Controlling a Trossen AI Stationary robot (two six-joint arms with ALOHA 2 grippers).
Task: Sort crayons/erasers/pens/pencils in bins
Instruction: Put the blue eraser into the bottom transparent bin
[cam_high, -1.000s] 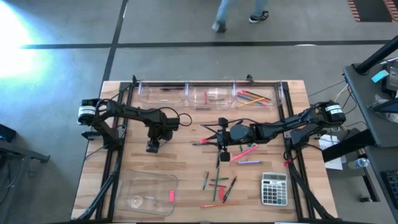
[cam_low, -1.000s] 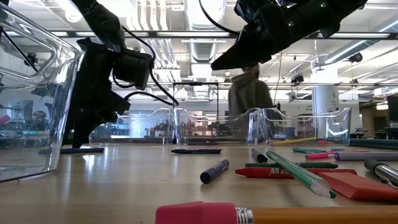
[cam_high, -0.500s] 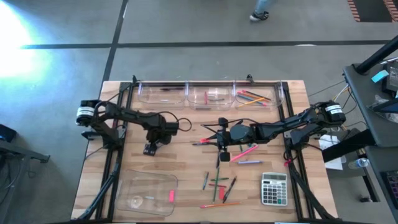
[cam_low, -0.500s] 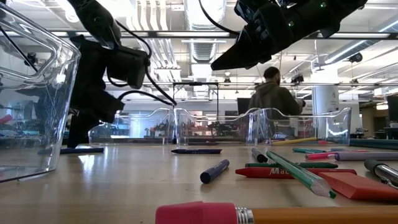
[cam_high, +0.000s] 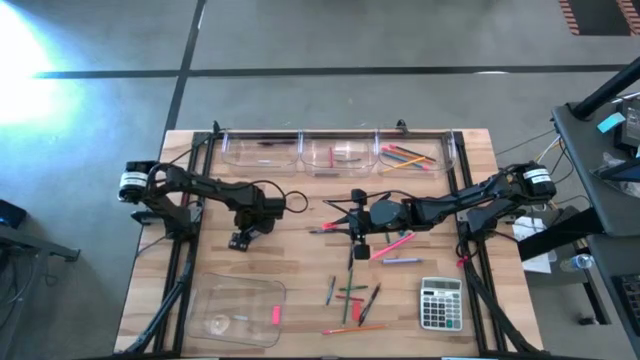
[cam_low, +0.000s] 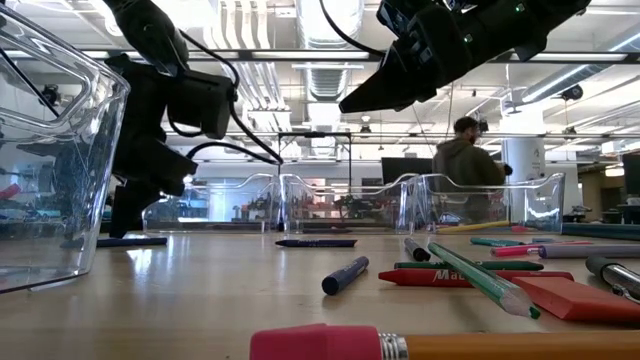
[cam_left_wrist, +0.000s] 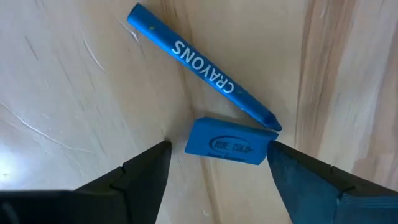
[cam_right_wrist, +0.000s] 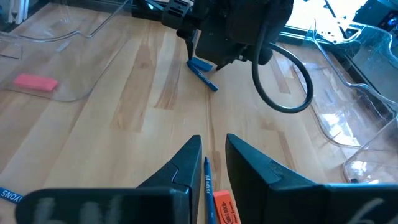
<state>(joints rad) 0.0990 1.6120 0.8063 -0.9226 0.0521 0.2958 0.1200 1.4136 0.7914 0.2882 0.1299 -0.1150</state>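
Blue is what your left gripper (cam_left_wrist: 217, 171) has under it now: a small blue eraser (cam_left_wrist: 227, 149) lies flat on the wooden table (cam_high: 300, 200) between the two spread fingers, touching neither that you can see; a blue crayon (cam_left_wrist: 202, 67) lies slanted just beyond it, its pointed tip meeting the eraser's corner. Compare the earlier high view and you see the left gripper (cam_high: 240, 240) has dropped lower and shifted a little toward its own side of the table, and the jaws have widened; the person walking past the far edge has gone from that view, though someone stands in the room behind in the low view. Your right gripper (cam_high: 360, 248) hangs over the table's middle unchanged, jaws set narrowly apart with nothing between them; a blue pen (cam_right_wrist: 207, 190) and an orange eraser (cam_right_wrist: 225, 208) lie on the wood beneath them. You cannot see the fingertips' contact with the table; the far bins (cam_high: 340, 153) and near tray (cam_high: 205, 300) show contents too small to name surely.
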